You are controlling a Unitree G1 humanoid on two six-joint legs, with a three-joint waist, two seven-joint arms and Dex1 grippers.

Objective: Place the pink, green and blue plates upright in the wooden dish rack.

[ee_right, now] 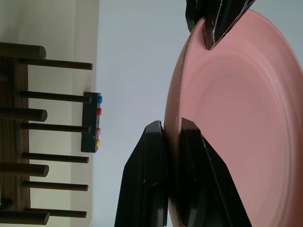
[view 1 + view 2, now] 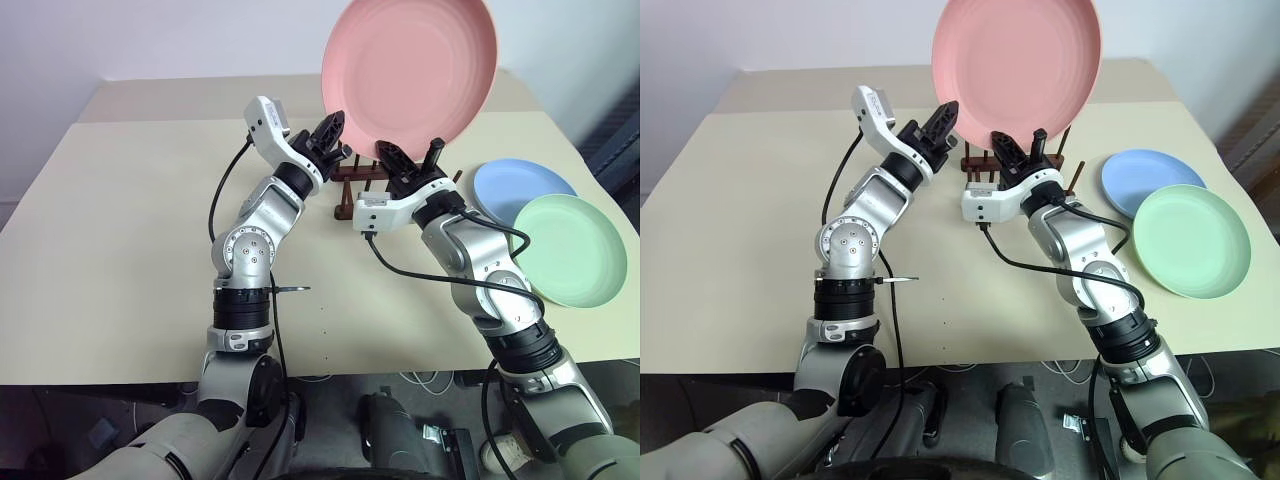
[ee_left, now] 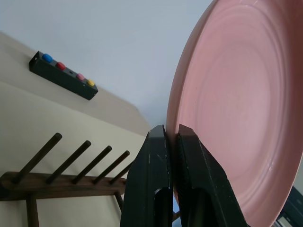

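- Your left tool point(image 2: 335, 135) is clamped shut on the lower left rim of the pink plate point(image 2: 410, 70), which stands nearly upright in the air at the upper centre of the left eye view, its hollow face toward the camera.
- Your right tool point(image 2: 412, 158) grips the same plate at its bottom rim; in the right wrist view one finger point(image 1: 147, 179) sits behind the rim and the other in front, closed onto it.
- The two tools hold the rim near one another, with only a short stretch of edge between them.
- The wooden dish rack point(image 2: 350, 190) stands on the worktop point(image 2: 130, 200) just behind and below both tools, partly hidden by them; its pegs point(image 3: 71, 161) are bare.
- The blue plate point(image 2: 520, 185) lies flat at the right of the frame, and the green plate point(image 2: 570, 250) lies flat in front of it, overlapping its near edge.
- The green plate's near rim comes close to the worktop's front edge; your right forearm passes just beside it.
- The left half of the worktop is open surface.
- A black box with coloured buttons point(image 3: 64, 75) lies beyond the rack.
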